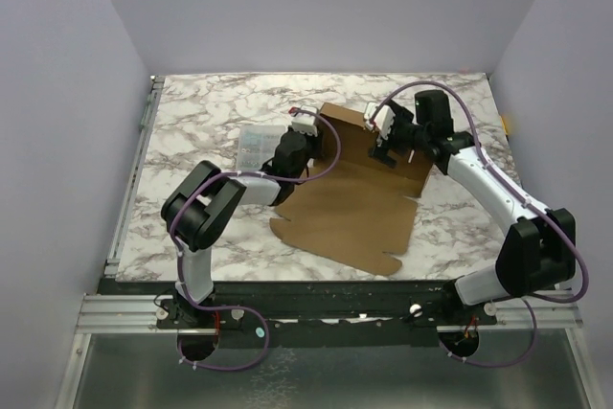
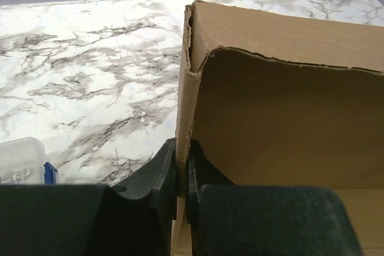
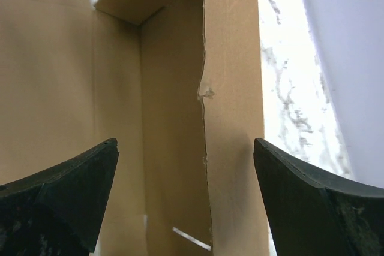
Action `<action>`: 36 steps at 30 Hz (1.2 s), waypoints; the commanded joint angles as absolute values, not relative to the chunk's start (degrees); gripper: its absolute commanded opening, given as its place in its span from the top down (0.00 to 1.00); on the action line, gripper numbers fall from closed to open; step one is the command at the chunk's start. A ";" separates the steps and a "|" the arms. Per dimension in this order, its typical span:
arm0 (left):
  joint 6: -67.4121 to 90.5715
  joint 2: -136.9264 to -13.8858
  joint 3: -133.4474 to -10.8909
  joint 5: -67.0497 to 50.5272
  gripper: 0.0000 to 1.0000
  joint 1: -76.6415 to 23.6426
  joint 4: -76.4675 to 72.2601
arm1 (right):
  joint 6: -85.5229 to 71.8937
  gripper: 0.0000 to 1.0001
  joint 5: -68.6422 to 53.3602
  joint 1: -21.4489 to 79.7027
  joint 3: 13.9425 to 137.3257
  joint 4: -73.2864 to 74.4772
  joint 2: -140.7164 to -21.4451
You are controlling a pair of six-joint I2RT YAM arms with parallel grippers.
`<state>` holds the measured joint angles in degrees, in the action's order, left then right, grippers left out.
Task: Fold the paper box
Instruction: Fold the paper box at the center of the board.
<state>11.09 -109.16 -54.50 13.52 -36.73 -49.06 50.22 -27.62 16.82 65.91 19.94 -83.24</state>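
Note:
The paper box (image 1: 354, 203) is a brown die-cut cardboard sheet lying on the marble table, with its far and left walls raised. My left gripper (image 1: 308, 133) is shut on the upright left wall, which shows pinched between the fingers in the left wrist view (image 2: 183, 169); the box's back wall (image 2: 288, 106) stands to the right. My right gripper (image 1: 391, 144) is open over the far right part of the box. In the right wrist view its fingers (image 3: 78, 190) straddle the top edge of the raised back wall (image 3: 231, 118) without touching it.
A small clear plastic compartment case (image 1: 256, 147) lies on the table just left of the box, and its corner shows in the left wrist view (image 2: 24, 160). Marble table (image 1: 201, 112) stretches left and far. Purple walls enclose the cell.

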 commanded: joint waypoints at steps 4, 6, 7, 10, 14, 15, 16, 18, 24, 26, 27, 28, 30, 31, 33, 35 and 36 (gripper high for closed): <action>13.80 -108.24 -58.10 16.64 1.00 -37.18 -41.30 | 60.16 0.13 -22.94 16.96 60.97 8.48 -83.98; 14.33 -108.34 -59.21 16.67 1.00 -37.20 -39.06 | 61.73 0.20 -22.39 16.96 59.39 6.34 -83.94; 14.63 -108.37 -59.76 16.65 1.00 -37.14 -37.74 | 62.89 0.23 -22.22 16.96 58.63 5.51 -83.94; 15.14 -108.30 -60.52 16.27 1.00 -37.19 -35.72 | 65.60 0.31 -21.95 16.96 56.84 3.60 -84.13; 15.60 -108.19 -61.35 16.28 1.00 -37.20 -34.03 | 66.97 0.46 -21.74 17.09 56.07 1.98 -84.66; 15.61 -108.19 -61.57 16.26 1.00 -37.18 -33.70 | 66.87 0.54 -21.71 17.27 56.22 1.85 -84.78; 15.52 -108.24 -61.73 16.37 1.00 -37.13 -33.47 | 66.99 0.61 -21.50 17.56 56.28 1.91 -84.88; 15.34 -108.51 -62.08 16.54 1.00 -37.19 -33.09 | 67.60 0.70 -20.96 18.23 56.06 1.66 -84.85; 14.64 -109.78 -62.76 18.03 1.00 -37.25 -32.87 | 67.58 0.74 -19.56 19.55 55.29 0.66 -84.12; 14.59 -110.30 -62.96 18.79 1.00 -37.26 -32.81 | 67.76 0.74 -18.67 20.18 54.23 -0.26 -83.88; 14.70 -110.57 -63.13 18.99 1.00 -37.27 -32.80 | 68.10 0.74 -18.23 20.51 53.79 -1.14 -83.80; 14.99 -110.74 -63.33 19.06 1.00 -37.27 -32.79 | 68.50 0.75 -17.62 20.97 53.34 -1.59 -83.74; 15.66 -111.06 -63.66 19.00 0.98 -37.26 -32.72 | 69.18 0.79 -16.46 21.59 52.40 -2.85 -83.76; 15.98 -111.21 -63.78 18.91 0.94 -37.27 -32.64 | 69.13 0.81 -16.11 21.68 52.19 -3.27 -83.76; 16.28 -111.50 -63.74 18.62 0.90 -37.26 -32.61 | 68.58 0.85 -15.35 21.69 52.39 -3.82 -83.78; 16.14 -111.76 -63.44 18.21 0.87 -37.22 -32.53 | 67.88 0.87 -14.65 21.63 52.47 -4.58 -83.72; 15.90 -111.83 -63.24 17.98 0.85 -37.26 -32.52 | 67.71 0.88 -14.51 21.70 52.51 -4.74 -83.63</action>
